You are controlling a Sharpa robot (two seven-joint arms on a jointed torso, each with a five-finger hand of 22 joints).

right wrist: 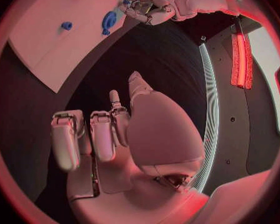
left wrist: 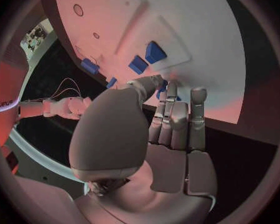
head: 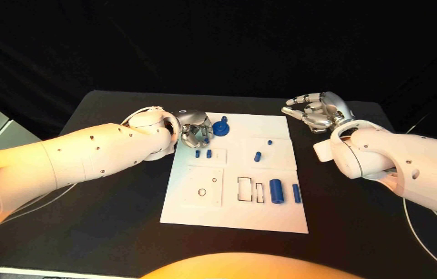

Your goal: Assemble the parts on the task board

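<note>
White task board w/ blue parts is lying mid black table, dark backdrop behind. Left hand is hovering at board's far-left corner, grip unclear. Right hand is hanging empty, fingers apart, off board's far-right corner.

A black table with a matte top, seen from above. One thing lies directly on it: a white rectangular task board, flat in the middle of the table, its long sides running from the near edge toward the far edge. Bare black surface surrounds the board on every side
</note>
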